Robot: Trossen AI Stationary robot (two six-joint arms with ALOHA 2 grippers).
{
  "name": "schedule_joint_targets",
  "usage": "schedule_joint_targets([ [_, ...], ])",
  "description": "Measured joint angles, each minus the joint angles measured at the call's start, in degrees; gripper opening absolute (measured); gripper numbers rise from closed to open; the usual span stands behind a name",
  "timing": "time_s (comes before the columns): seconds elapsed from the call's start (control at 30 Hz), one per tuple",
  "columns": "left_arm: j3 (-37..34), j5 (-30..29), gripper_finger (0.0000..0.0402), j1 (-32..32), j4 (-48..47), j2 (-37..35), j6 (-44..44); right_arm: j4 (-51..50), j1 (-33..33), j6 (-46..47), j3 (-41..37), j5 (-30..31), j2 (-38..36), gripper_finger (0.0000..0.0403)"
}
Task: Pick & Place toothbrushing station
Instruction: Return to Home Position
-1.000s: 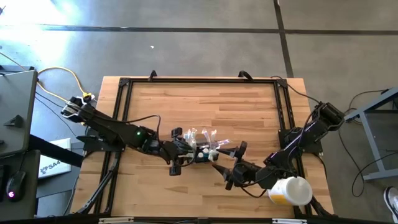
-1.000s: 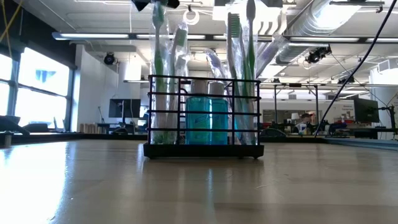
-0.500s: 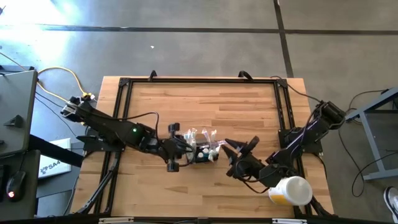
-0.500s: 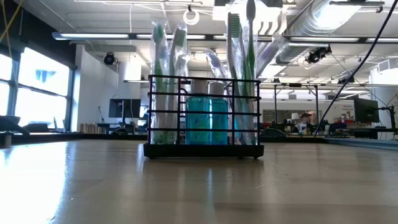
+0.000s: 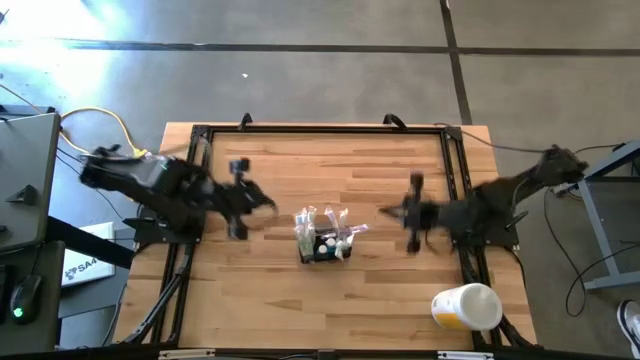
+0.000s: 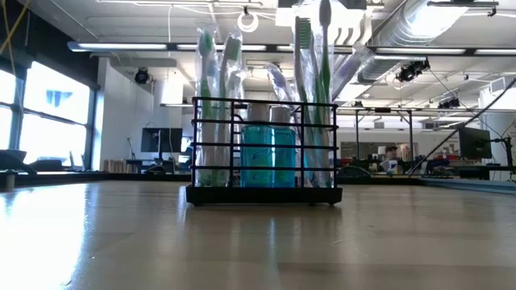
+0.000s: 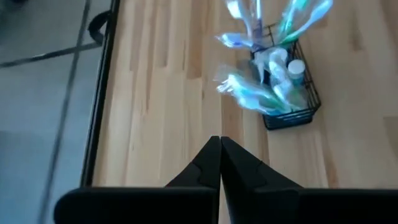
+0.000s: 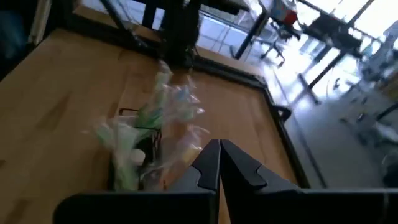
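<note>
**Arms.** The left arm lies along the left side of the wooden bench (image 5: pixel 330 160) and the right arm along the right side, each pointing inward.

**Left pincer** (image 7: pixel 219 142). Its 2 dark tapered fingers are pressed together and hold nothing.

**Right pincer** (image 8: pixel 219 144). It is likewise clenched and empty.

**Toothbrushing station** (image 5: pixel 322 246). It stands upright at mid-bench, between the 2 pincers and apart from both. This black wire caddy holds toothbrushes (image 6: pixel 206 89) in clear wrappers and 2 translucent blue bottles (image 6: pixel 270 155).
</note>
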Motion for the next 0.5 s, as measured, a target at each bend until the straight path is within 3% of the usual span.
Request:
schedule_joint_targets([
  [0.1, -3.88, 5.85, 0.0001, 4.31, 3.07, -7.41, 3.01, -2.63, -8.48, 4.69, -2.56, -10.12, -5.88, 0.0003],
  [0.2, -10.33, 11.3, 0.0001, 8.86, 9.34, -15.32, 7.13, -1.37, -15.42, -0.59, -7.16, -29.14, -11.08, 0.0003],
  [0.27, -15.72, 13.96, 0.0, 11.7, 15.47, -20.57, 9.56, 2.48, -19.0, -2.17, -10.74, -37.96, -14.72, 0.0003],
  [0.5, -35.03, 24.31, 0.0, 18.91, 28.13, -36.51, 11.38, 12.08, -24.19, -0.38, -24.23, -39.66, -27.63, 0.0003],
])
